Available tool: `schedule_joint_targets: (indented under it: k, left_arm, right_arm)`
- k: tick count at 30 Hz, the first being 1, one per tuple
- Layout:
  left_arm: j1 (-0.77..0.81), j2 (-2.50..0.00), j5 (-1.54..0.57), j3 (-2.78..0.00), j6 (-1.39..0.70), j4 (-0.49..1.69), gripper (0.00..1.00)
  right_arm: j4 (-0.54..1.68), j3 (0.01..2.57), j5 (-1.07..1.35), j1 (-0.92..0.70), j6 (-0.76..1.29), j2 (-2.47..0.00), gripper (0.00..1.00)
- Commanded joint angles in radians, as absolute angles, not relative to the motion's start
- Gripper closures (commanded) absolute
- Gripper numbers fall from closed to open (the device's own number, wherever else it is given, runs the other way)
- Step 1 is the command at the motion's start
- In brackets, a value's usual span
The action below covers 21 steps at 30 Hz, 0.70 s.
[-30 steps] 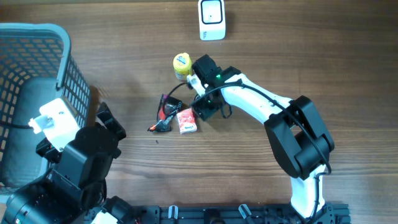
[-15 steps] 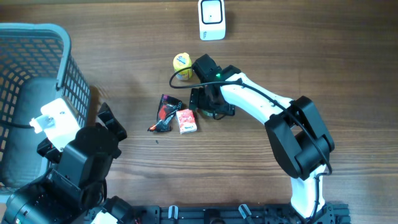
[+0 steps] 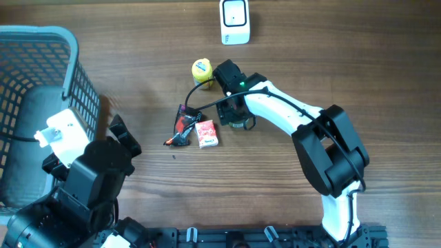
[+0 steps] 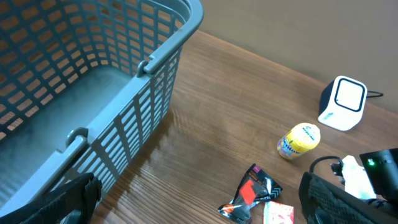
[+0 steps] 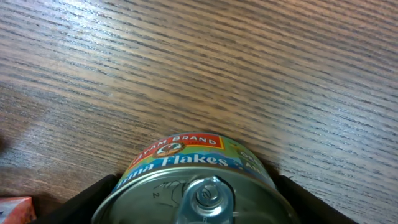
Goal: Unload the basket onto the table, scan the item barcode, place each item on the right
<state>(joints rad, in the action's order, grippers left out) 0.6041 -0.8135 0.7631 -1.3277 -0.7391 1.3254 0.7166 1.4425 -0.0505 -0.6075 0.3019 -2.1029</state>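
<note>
Item: round metal tin of tuna flakes with a pull-tab lid (image 5: 196, 180), upright on the brown wooden table (image 3: 386, 62), below the white box scanner (image 3: 235, 21)
Right gripper (image 3: 236, 117): jaws closing on the tin's sides
Left gripper (image 3: 122, 136): jaws wide apart, empty, far below-left of the scanner
Others: small yellow bottle (image 3: 200, 70), red carton (image 3: 207, 133) and black-and-red wrapper (image 3: 183, 127), all below-left of the scanner

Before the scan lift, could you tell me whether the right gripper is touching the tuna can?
Not yet: in the right wrist view both fingers of the right gripper are at the sides of the tuna can, still closing.
</note>
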Motion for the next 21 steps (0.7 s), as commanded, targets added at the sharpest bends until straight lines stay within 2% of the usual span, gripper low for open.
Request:
schedule_joint_targets:
  k: [1,5,6,7,9,13,15,18,19,21]
  left_arm:
    - [0.604,-0.814,0.760,-1.322,-0.749,1.330,0.00]
    - [0.604,-0.814,0.759,-1.322,-0.749,1.329,0.00]
    - [0.604,-0.814,0.759,-1.322,-0.749,1.329,0.00]
    - [0.604,-0.814,0.759,-1.322,-0.749,1.329,0.00]
    - [0.604,-0.814,0.759,-1.322,-0.749,1.330,0.00]
    - [0.604,-0.814,0.759,-1.322,-0.749,1.332,0.00]
    - [0.604,-0.814,0.759,-1.322,-0.749,1.341,0.00]
    - [0.604,-0.814,0.760,-1.322,-0.749,1.348,0.00]
    - [0.604,-0.814,0.760,-1.322,-0.749,1.348,0.00]
    - [0.604,-0.814,0.760,-1.322,-0.749,1.348,0.00]
  right_arm:
    - [0.728,1.415,0.054,-0.607,0.388,-2.154,0.33]
    - [0.790,1.415,0.054,-0.607,0.475,-2.154,0.33]
    - [0.794,1.415,0.054,-0.607,0.474,-2.154,0.11]
    - [0.793,1.415,0.053,-0.607,0.471,-2.154,0.00]
    - [0.794,1.415,0.049,-0.607,0.475,-2.154,0.00]
    - [0.802,1.415,0.038,-0.607,0.571,-2.154,0.04]
    - [0.822,1.415,0.036,-0.607,0.669,-2.154,0.12]
    - [0.820,1.415,0.027,-0.607,0.688,-2.154,0.21]
    - [0.820,1.415,0.014,-0.607,0.686,-2.154,0.28]
    - [0.820,1.415,-0.006,-0.607,0.682,-2.154,0.31]
